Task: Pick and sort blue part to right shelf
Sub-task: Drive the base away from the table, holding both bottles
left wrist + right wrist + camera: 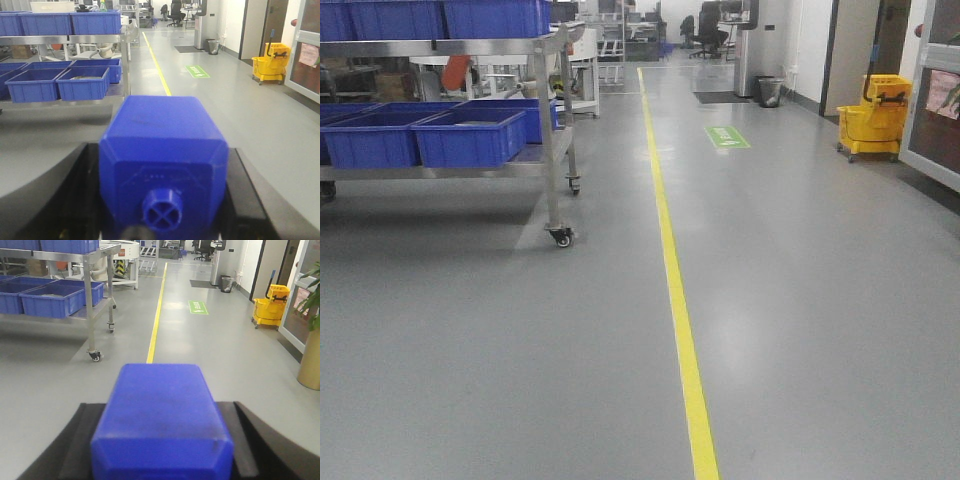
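Note:
In the left wrist view my left gripper (162,165) is shut on a solid-blue block (165,130) with sloped shoulders and a round knob (162,209) facing the camera; I take it for the blue part. In the right wrist view my right gripper (160,412) is shut on another blue block (161,395) whose knob is hidden, so I cannot tell its type. A stainless-steel tiered rack on casters (548,120) with open blue bins (470,138) stands on the left; it also shows in the left wrist view (95,40) and the right wrist view (89,295). Neither gripper shows in the front view.
A yellow floor line (670,270) runs forward along the grey floor. A yellow mop bucket (872,118) stands at the right wall, with a bin (770,92) and office chairs far back. A green floor sign (727,137) lies beyond the line. A brass planter (309,360) is at the right.

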Tool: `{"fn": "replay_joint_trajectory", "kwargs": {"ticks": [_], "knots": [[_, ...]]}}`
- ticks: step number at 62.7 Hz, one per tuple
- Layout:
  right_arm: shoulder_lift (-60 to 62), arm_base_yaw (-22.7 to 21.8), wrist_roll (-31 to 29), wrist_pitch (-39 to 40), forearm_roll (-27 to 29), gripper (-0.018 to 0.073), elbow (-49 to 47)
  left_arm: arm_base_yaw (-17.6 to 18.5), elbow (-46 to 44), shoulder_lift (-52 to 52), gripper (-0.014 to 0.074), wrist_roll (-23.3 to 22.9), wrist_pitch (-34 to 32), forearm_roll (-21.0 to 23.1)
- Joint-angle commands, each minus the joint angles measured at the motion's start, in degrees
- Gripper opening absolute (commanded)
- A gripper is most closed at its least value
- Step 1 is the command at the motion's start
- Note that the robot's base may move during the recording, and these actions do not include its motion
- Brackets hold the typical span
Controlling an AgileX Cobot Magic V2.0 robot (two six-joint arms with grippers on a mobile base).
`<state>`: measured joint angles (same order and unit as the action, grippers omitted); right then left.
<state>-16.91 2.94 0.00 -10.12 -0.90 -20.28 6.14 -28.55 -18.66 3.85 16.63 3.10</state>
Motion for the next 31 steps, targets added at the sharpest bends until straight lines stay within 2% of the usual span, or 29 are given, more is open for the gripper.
{"fn": "replay_joint_trajectory", "kwargs": {"ticks": [1,31], "knots": [[-0.4,-0.4,0.0,5.3,-0.5,0.0382,-1.6,-0.1,-1.6,-0.5,0.0333,-0.5,-5.1,0.1],[-0.4,-0.4,0.0,5.3,-0.5,0.0382,-1.6,-0.1,-1.6,-0.5,0.0333,-0.5,-5.1,0.1]]}}
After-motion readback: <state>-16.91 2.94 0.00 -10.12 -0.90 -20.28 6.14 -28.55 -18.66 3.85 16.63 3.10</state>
